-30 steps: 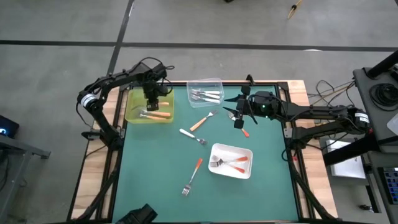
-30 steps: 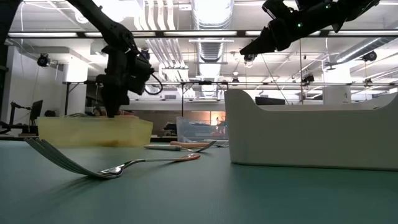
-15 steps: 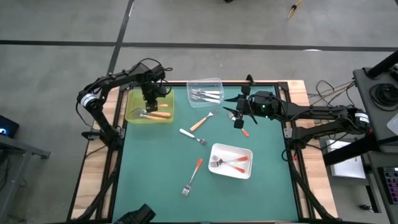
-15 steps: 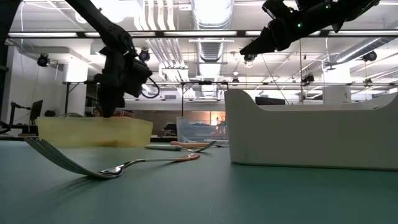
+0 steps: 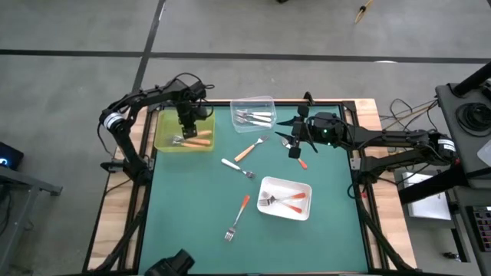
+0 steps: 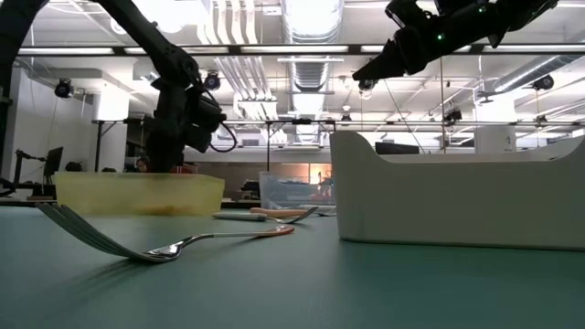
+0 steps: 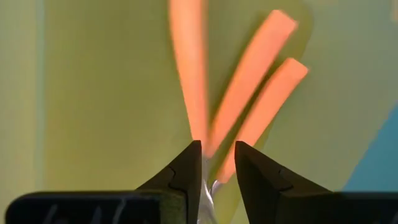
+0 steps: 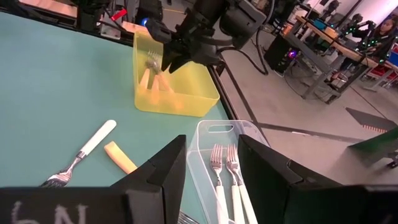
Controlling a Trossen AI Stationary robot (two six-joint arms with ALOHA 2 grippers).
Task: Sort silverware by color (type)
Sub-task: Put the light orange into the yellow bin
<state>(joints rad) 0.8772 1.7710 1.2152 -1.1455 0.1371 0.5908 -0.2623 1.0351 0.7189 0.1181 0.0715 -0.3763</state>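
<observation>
Over the yellow tray, just left of the clear tray, the left tool now sits a bit lower than it did a second ago. Three orange forks lie in the yellow tray under it. One of them looks smeared, as if it is moving. This tool is partly open.

The right tool has not moved. It hangs just right of the clear tray, open, with nothing in it.

Three trays are on the green surface. The clear tray holds white forks; I can count at least two. The white tray, well in front of the clear tray, holds two red forks.

Four forks lie loose, and none has moved. A tan fork is just in front of the clear tray. A white fork is a little past that. One red fork lies by the right tool. Another red fork is farthest from the clear tray.
</observation>
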